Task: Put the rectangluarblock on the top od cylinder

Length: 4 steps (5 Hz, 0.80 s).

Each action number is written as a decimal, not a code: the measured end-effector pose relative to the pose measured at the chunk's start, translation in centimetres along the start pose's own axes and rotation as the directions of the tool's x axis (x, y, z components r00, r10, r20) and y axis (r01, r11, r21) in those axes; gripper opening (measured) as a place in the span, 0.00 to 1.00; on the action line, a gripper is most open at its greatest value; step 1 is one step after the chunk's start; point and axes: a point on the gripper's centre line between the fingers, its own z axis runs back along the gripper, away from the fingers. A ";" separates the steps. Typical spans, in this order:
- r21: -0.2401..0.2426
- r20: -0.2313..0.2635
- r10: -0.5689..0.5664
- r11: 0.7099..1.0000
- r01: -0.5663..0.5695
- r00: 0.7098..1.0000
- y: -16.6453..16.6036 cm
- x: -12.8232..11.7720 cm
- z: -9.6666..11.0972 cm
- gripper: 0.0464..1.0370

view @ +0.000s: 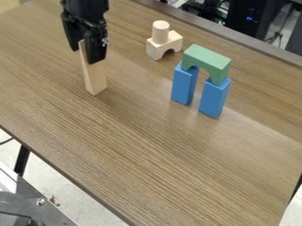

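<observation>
At the upper left, my gripper [86, 53] points down, shut on the top end of the natural-wood rectangular block [94, 77]. The block is upright and slightly tilted; whether its lower end touches the table, I cannot tell. To the right and a bit farther back, a small pale wooden cylinder [160, 32] stands upright on a pale arch block [164, 45]. The gripper and its block are apart from them.
Two upright blue blocks [184, 84] carry a green arch [206, 59] right of centre, in front of the cylinder. The wooden table [141, 145] has its back edge at the upper right, with dark equipment beyond.
</observation>
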 end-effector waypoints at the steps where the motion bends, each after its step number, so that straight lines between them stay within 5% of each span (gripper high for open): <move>1: 0.010 0.034 0.018 1.000 -0.019 0.999 0.3 0.4 -0.2 0.34; 2: -0.036 0.045 0.040 0.999 -0.038 0.998 0.0 0.5 0.3 0.12; 4: -0.078 0.165 0.035 0.997 -0.023 0.986 0.3 3.5 9.2 0.07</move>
